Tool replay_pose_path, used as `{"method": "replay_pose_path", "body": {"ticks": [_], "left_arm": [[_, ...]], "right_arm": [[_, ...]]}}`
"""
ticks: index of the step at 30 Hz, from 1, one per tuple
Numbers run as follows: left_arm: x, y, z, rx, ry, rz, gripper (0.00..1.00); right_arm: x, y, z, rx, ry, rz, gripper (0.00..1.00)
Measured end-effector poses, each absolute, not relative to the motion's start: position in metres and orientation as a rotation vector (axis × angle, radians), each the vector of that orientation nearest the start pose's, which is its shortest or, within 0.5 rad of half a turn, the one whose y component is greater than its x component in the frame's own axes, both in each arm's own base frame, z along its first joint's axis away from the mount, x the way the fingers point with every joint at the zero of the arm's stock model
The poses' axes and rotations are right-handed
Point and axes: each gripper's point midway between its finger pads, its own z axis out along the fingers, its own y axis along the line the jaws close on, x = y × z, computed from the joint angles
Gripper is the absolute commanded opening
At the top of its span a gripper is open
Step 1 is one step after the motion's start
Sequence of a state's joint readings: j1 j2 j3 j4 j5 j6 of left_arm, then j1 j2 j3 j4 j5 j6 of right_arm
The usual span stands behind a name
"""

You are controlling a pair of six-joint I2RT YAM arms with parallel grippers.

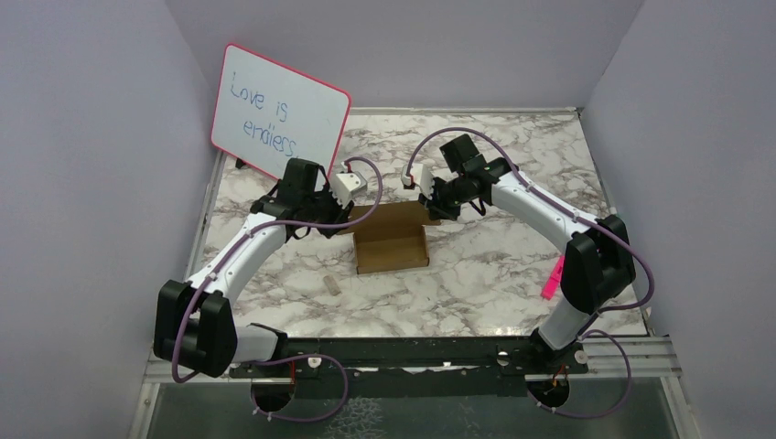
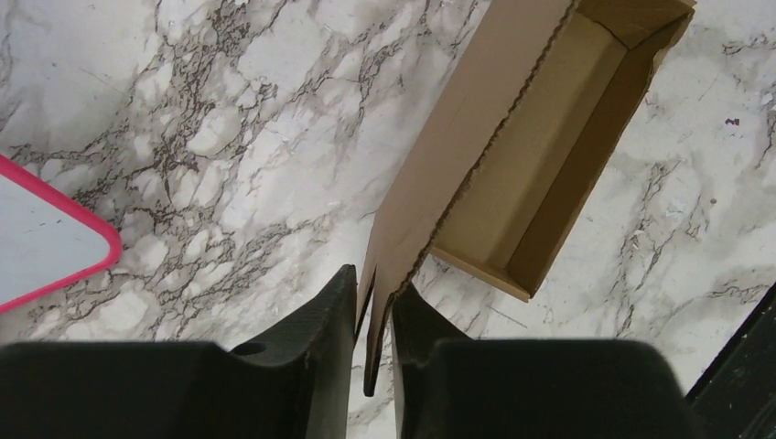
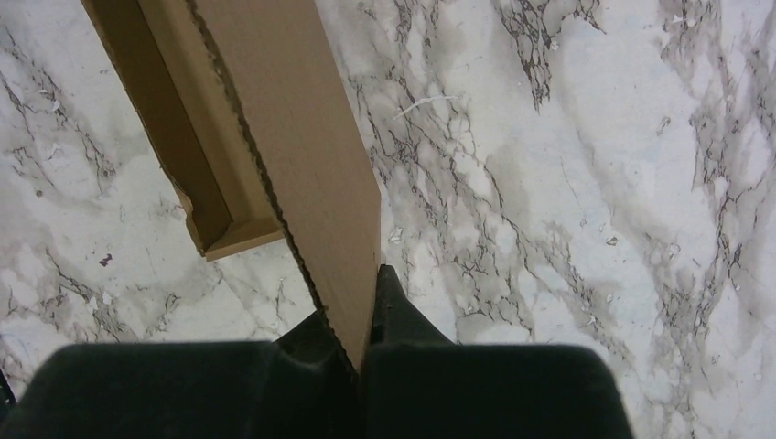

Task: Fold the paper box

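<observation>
while the paper box (image 1: 392, 249) sits open-topped, the left gripper (image 2: 375, 285) and right gripper (image 3: 359, 306) are each clamped on its raised flap (image 1: 395, 216) at the box's 12 o'clock side.

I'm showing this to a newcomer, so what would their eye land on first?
The open brown corrugated cardboard box in the middle, its far flap pinched at either end by the left gripper and right gripper. Next, the pink-framed whiteboard leaning at the rear left, handwritten in blue.
</observation>
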State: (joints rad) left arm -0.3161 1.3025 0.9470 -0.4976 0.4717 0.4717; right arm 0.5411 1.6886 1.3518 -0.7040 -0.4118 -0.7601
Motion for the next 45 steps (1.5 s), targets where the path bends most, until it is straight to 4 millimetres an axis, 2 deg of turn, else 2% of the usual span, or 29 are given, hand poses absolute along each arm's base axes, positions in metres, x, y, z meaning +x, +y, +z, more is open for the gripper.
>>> {"method": "replay_pose_path", "body": {"ticks": [6, 13, 19, 27, 33, 39, 45], "left_arm": [[0.294, -0.163, 0.131, 1.086, 2.108, -0.508, 0.0], [0.295, -0.164, 0.131, 0.974, 2.17, -0.528, 0.0], [0.303, -0.165, 0.131, 0.763, 2.264, -0.522, 0.0], [0.311, -0.164, 0.133, 0.438, 2.354, -0.476, 0.0], [0.316, -0.167, 0.135, 0.266, 2.365, -0.449, 0.0], [0.325, -0.173, 0.143, 0.148, 2.325, -0.431, 0.0], [0.34, -0.175, 0.152, 0.035, 2.251, -0.414, 0.0]], "right_arm": [[0.32, 0.244, 0.123, -1.626, 1.957, 0.463, 0.01], [0.322, 0.247, 0.127, -1.464, 2.094, 0.492, 0.01], [0.323, 0.253, 0.127, -1.219, 2.259, 0.487, 0.01], [0.323, 0.265, 0.128, -0.901, 2.394, 0.393, 0.09], [0.327, 0.267, 0.129, -0.698, 2.438, 0.317, 0.02], [0.342, 0.265, 0.137, -0.52, 2.421, 0.269, 0.01], [0.363, 0.273, 0.144, -0.404, 2.373, 0.269, 0.01]]}}
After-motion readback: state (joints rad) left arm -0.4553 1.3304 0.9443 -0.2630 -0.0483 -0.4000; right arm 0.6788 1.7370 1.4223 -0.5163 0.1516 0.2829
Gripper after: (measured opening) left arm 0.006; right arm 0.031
